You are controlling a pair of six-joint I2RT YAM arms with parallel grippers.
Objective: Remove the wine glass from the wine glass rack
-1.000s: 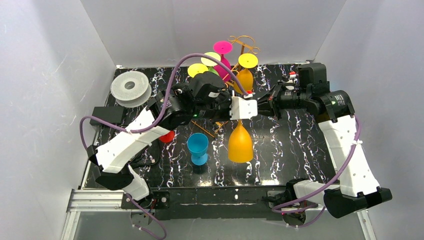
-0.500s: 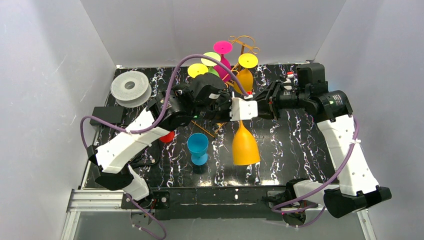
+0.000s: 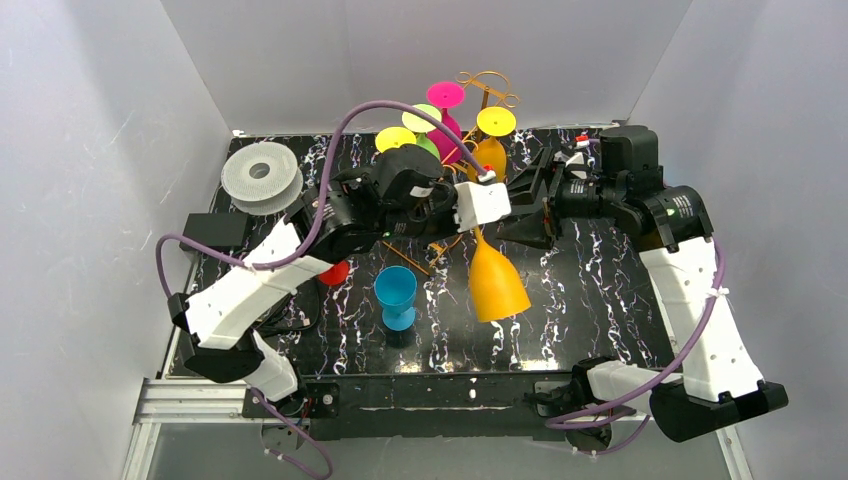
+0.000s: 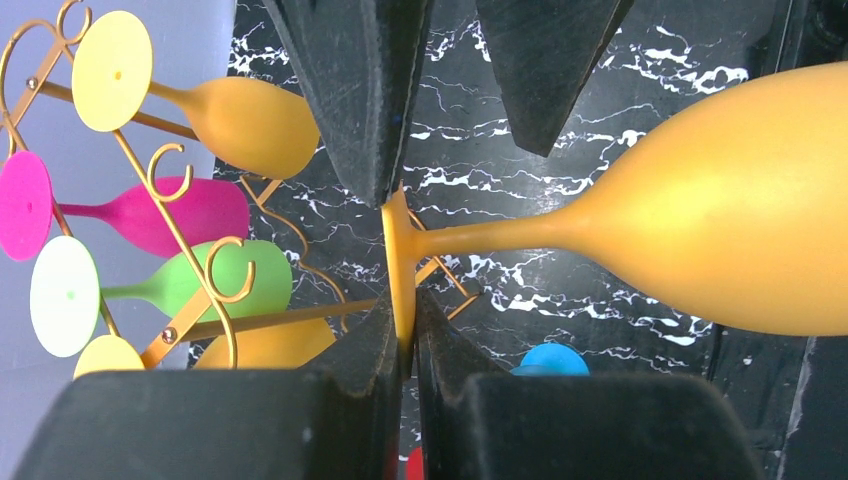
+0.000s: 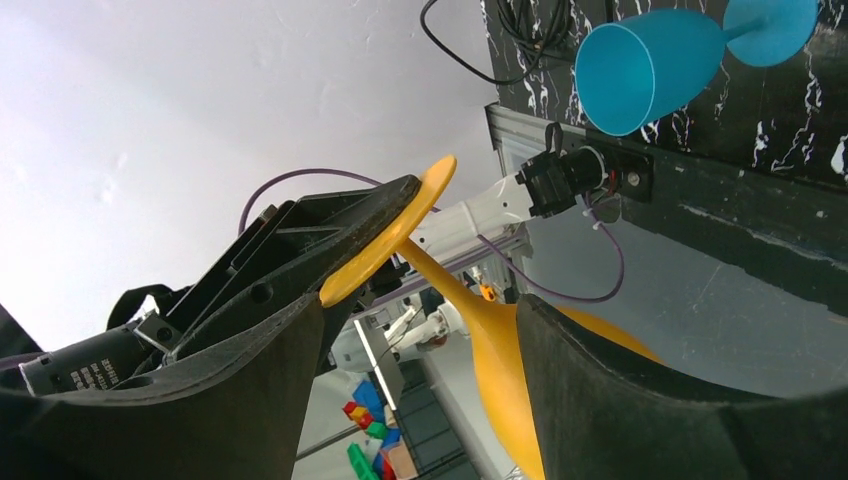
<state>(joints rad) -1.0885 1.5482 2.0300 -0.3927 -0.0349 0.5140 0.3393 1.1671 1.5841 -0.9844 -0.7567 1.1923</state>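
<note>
An orange wine glass [image 3: 497, 283] hangs tilted in mid-air in front of the wine glass rack [image 3: 487, 85], bowl down and toward the front right. My left gripper [image 3: 480, 212] is shut on the edge of its round foot [image 4: 401, 262], and the stem and bowl [image 4: 720, 230] stretch away to the right. My right gripper [image 3: 528, 203] is open, with both fingers on the same side of the stem [image 5: 470, 300] and apart from it. The golden wire rack [image 4: 190, 250] still carries several glasses: pink, green, yellow and orange.
A blue glass [image 3: 396, 295] stands on the black marbled table [image 3: 590, 290] at the front centre, with a red object [image 3: 335, 272] to its left. A white spool [image 3: 261, 176] and a black box [image 3: 215, 230] sit at the left. White walls close in on three sides.
My right gripper has opened and let go of the orange glass. The left gripper has closed on the foot, and the bowl has swung toward the right.
</note>
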